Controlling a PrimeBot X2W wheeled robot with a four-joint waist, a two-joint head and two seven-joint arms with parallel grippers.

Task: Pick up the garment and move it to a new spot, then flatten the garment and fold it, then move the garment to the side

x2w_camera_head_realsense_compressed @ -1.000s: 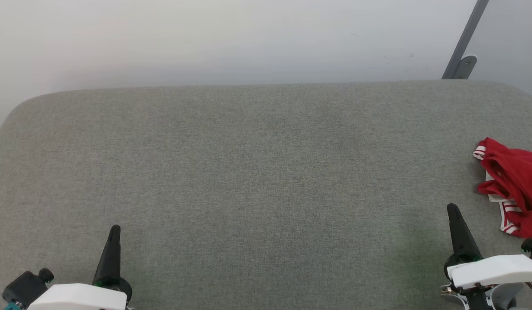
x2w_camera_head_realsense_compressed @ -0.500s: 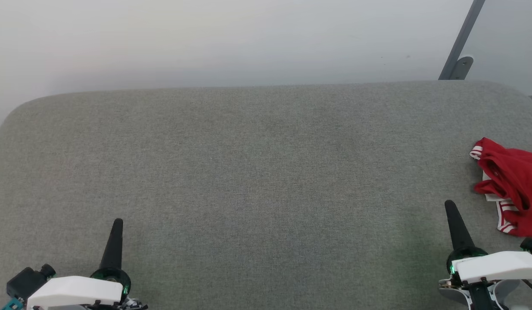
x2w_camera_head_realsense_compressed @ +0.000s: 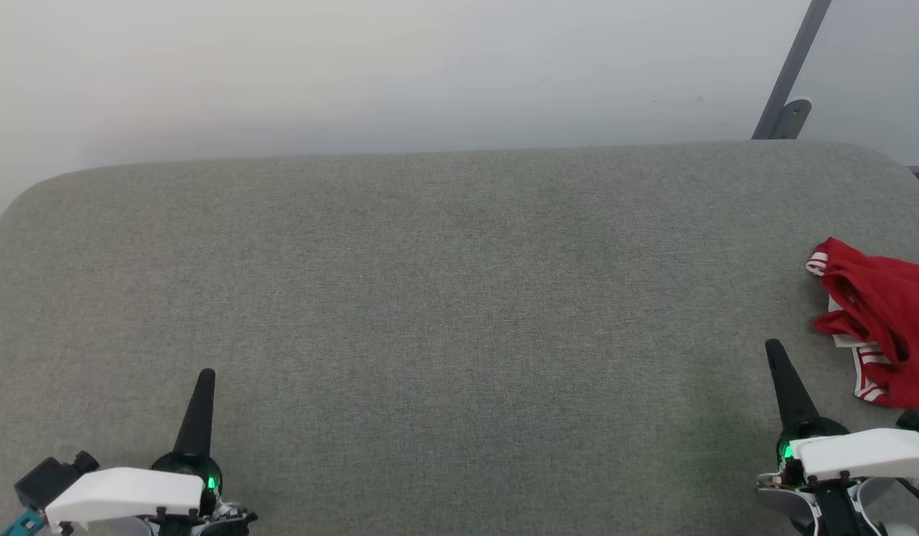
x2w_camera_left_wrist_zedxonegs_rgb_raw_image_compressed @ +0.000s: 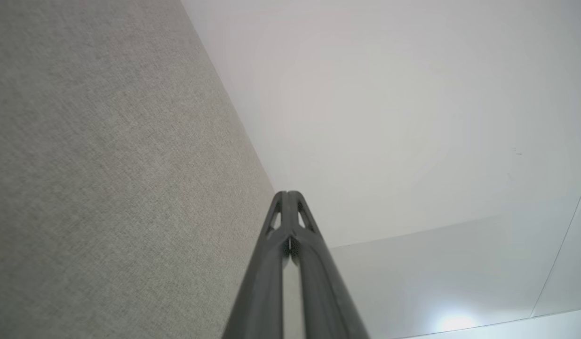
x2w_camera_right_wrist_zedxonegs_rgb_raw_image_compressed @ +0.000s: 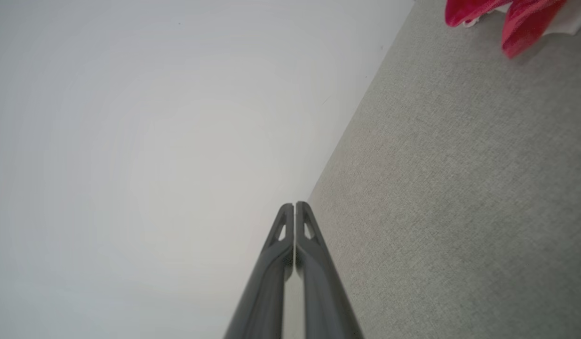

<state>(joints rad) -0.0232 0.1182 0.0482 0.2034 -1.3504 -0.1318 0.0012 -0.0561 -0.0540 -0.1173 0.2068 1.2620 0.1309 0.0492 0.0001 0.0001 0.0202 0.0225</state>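
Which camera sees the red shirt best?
The head view: the shirt lies crumpled at the far right of the table, its red folds and striped trim clear, though the frame cuts it off. The right wrist view catches a blurry red bit of it.

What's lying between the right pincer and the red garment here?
Nothing. In the head view, the stretch of grey tabletop between the right pincer and the crumpled garment is bare.
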